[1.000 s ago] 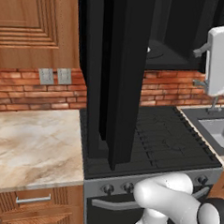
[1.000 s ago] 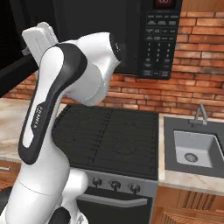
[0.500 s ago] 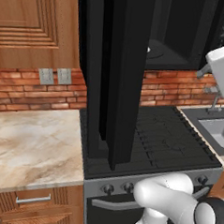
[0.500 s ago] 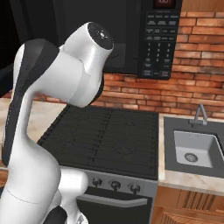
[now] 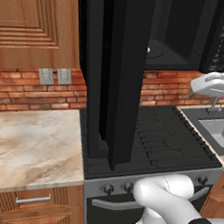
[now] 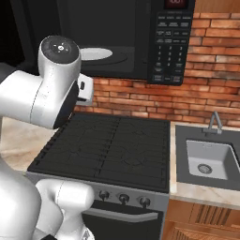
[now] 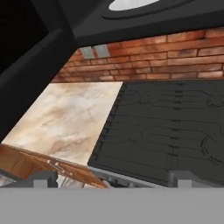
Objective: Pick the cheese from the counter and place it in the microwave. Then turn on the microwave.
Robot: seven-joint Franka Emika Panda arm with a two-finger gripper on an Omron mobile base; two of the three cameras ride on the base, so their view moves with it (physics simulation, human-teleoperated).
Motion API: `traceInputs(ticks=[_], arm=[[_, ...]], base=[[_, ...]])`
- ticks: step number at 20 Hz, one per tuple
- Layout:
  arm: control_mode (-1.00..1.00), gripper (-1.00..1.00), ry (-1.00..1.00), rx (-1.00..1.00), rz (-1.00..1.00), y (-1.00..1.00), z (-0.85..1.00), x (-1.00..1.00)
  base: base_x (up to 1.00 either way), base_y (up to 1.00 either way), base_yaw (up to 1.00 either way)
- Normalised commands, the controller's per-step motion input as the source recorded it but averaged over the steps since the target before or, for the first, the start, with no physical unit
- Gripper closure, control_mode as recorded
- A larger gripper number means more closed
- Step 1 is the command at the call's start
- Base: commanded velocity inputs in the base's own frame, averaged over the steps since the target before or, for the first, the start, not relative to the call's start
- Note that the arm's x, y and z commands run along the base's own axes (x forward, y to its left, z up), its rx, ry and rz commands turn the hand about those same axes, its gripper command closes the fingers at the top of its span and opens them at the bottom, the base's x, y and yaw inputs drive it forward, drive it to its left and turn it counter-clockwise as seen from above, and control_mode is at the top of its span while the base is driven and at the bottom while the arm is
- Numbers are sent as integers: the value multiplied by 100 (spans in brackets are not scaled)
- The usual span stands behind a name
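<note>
Closest in, the gripper [image 7: 111, 177] hangs with its jaws spread wide and nothing between them, tips poking up at the bottom of the hand view. Under it sits the black stove [image 7: 175, 127], and the counter [image 7: 70, 118] meets the stove's left edge (marble-look, over wooden cabinets). Further back and higher, the microwave [image 6: 171, 42] stands with its door [image 5: 120, 77] swung open. Can't spot the cheese anywhere, so no idea where it is.

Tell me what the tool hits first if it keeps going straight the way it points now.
Probably the stovetop near its left edge, beside the counter: the hand view looks down on both. The tool is open and empty. Depth is unclear.
</note>
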Motion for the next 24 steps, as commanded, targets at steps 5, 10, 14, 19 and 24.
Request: traceInputs(ticks=[5,10,14,19,24], arm=[[-100,-100,-3,-14,-1,0,-21,5],[-100,-100,-2,-12,0,0,-1,0],[-100,-100,-2,-11,0,0,0,0],[-100,-100,-2,-8,0,0,0,0],[-100,-100,0,-7,-2,0,0,0]], base=[[0,0,0],[0,0,0],[0,0,0],[0,0,0],[0,0,0]])
